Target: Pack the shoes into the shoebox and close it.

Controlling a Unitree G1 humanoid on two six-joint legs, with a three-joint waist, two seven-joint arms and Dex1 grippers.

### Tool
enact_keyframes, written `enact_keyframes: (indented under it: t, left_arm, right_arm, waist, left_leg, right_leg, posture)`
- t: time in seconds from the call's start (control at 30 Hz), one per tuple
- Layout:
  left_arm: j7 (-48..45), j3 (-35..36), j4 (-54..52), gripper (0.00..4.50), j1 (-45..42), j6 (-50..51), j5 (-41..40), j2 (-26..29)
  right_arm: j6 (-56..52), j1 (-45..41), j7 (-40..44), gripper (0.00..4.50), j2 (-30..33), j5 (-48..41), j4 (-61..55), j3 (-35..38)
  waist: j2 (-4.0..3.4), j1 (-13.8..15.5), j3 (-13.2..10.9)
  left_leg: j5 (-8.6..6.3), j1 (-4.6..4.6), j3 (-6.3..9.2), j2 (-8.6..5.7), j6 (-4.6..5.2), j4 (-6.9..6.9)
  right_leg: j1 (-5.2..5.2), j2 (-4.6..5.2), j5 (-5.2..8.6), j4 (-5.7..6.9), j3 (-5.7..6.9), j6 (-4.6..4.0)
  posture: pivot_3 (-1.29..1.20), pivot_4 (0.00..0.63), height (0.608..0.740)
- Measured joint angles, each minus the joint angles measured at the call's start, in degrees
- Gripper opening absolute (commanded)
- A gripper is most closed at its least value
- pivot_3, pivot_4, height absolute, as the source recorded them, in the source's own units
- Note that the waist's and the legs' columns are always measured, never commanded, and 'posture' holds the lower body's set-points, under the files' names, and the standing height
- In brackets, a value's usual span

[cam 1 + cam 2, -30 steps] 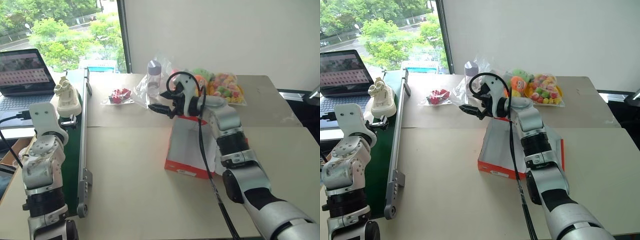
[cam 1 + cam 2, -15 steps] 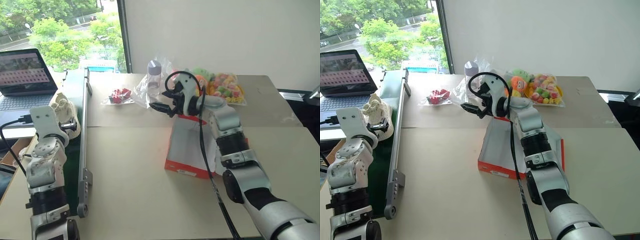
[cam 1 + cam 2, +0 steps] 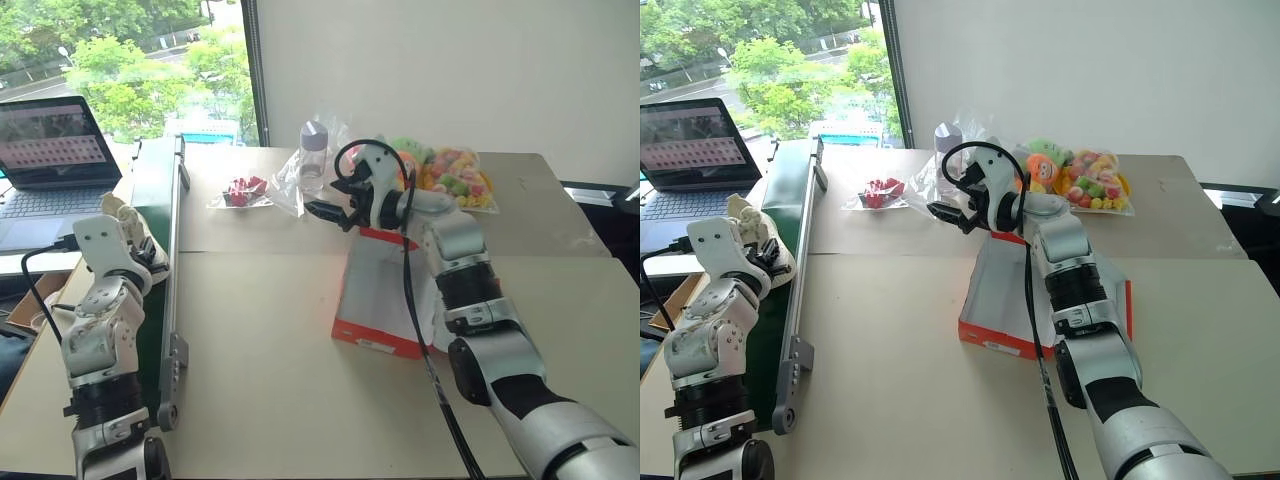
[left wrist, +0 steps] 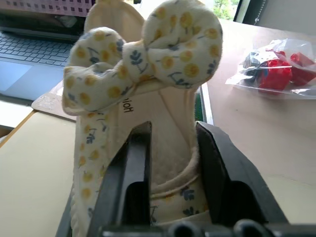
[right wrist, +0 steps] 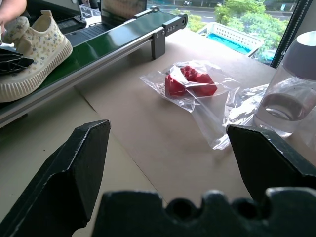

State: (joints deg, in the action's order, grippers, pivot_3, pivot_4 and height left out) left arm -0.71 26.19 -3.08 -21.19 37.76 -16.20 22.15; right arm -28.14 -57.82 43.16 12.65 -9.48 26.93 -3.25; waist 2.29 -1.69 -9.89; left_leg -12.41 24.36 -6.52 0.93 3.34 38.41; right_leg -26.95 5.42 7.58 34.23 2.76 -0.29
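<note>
Left gripper [image 4: 170, 168] looks clamped on my cream bow-topped shoe [image 4: 143, 94] on the green conveyor [image 5: 106, 47], I think. Right gripper [image 5: 168, 163] hangs wide open above the shoebox [image 3: 1005, 300].

Red item in clear bag [image 5: 190, 85] on the table [image 5: 148, 148]; beside it, clear bottle [image 5: 290, 94]; beyond it, green conveyor [image 5: 98, 42] carrying cream floral shoe [image 5: 30, 54]; jaws spread wide.

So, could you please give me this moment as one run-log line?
left fingers: shut on shoe | right fingers: open, empty | shoebox: on table
</note>
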Motion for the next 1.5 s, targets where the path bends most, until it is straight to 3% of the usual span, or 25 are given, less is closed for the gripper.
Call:
enact_keyframes:
  t: [0.83, 1.17, 1.5]
  left_arm:
    - [0.7, -1.8, -6.1, 0.06, -2.2, 0.0, -1.2, -0.2]
    - [-1.6, -11.5, -15.3, 0.06, -10.0, 7.3, -5.1, -2.5]
    - [-6.8, -19.9, -18.5, 0.06, -14.8, 12.9, -7.4, -2.4]
  right_arm:
    - [-1.7, 0.0, 0.3, 4.50, 0.0, -1.2, 0.0, -0.2]
    - [-12.9, -5.4, -4.0, 4.50, -3.3, -15.5, 0.1, 13.1]
    - [-25.1, -9.7, -11.3, 4.50, -2.4, -27.8, 4.1, 25.3]
  waist:
    - [0.00, 0.5, 0.0]
    - [0.01, 0.8, 0.0]
    - [0.01, 0.8, 0.0]
  left_leg:
    - [0.01, 0.11, 0.01, 0.00, 0.01, 0.00]
    - [0.26, 0.18, 0.02, 0.01, 0.51, 0.02]
    - [0.31, 0.24, 0.05, 0.00, 0.64, 0.02]
  right_leg:
    - [-0.02, -0.03, -0.01, -0.07, 0.04, 0.00]
    - [-0.02, -0.12, -0.01, -0.12, 0.03, 0.00]
    - [-0.03, -0.14, -0.01, -0.14, 0.02, 0.00]
  posture:
    - [0.00, 0.150, 0.740]
    - [0.00, 0.150, 0.740]
    - [0.00, 0.150, 0.740]
